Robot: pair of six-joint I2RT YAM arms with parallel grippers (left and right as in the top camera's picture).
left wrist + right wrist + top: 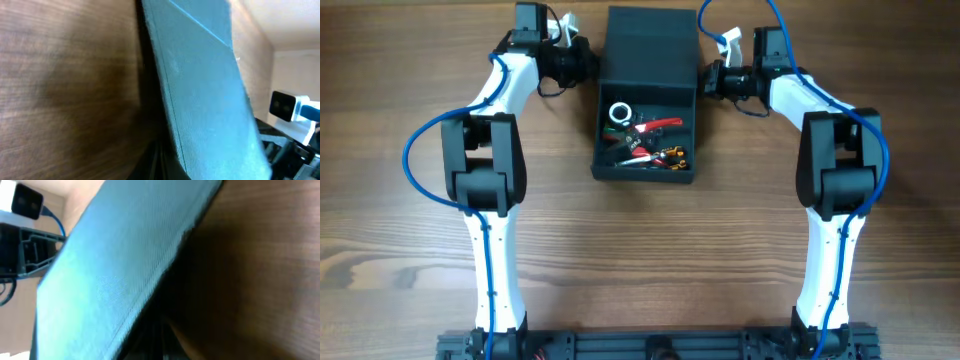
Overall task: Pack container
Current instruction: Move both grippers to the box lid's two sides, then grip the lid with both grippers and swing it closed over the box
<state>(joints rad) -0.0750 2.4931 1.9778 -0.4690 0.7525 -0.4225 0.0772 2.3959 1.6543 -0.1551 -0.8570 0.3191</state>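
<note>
While the dark teal-black, roughly square matte container [645, 172] sits at the far centre of the wooden table [400, 230], its hinged flap lid [650, 45] stands open beyond the cavity. The left gripper [588, 62] and right gripper [706, 80] flank the lid's side edges, probably to swing it shut evenly. Both pincers are shut, and each wrist view shows teal surface and wood. Red-handled pliers [658, 126] and a white ring [619, 111] lie inside; nothing visibly protrudes to block closure.

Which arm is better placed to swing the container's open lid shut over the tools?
Left, narrowly. The left gripper sits beside the lid, farther from its hinge. The right gripper is close to the hinge, so it probably has less leverage.
</note>
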